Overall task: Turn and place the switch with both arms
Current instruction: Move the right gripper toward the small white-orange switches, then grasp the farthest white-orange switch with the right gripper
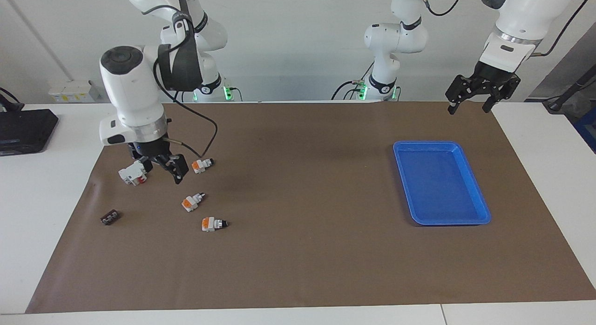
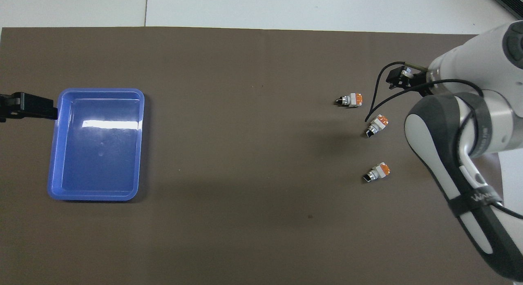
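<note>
Three switches lie on the brown mat toward the right arm's end, each white-grey with an orange block and a black knob. One switch (image 1: 201,165) (image 2: 378,172) is nearest the robots, a second (image 1: 192,201) (image 2: 376,125) lies farther out, and the third (image 1: 213,223) (image 2: 350,99) is farthest. My right gripper (image 1: 163,171) hangs open well above the mat near the switches, holding nothing. In the overhead view it shows just left of its own arm. My left gripper (image 1: 468,108) (image 2: 28,106) waits open and high over the mat's edge beside the blue tray.
A white block with a red part (image 1: 132,173) lies on the mat, nearer the robots than the right gripper. A small dark piece (image 1: 110,217) lies farther out. The blue tray (image 1: 442,143) (image 2: 100,90) stands toward the left arm's end. A black device (image 1: 23,129) rests off the mat.
</note>
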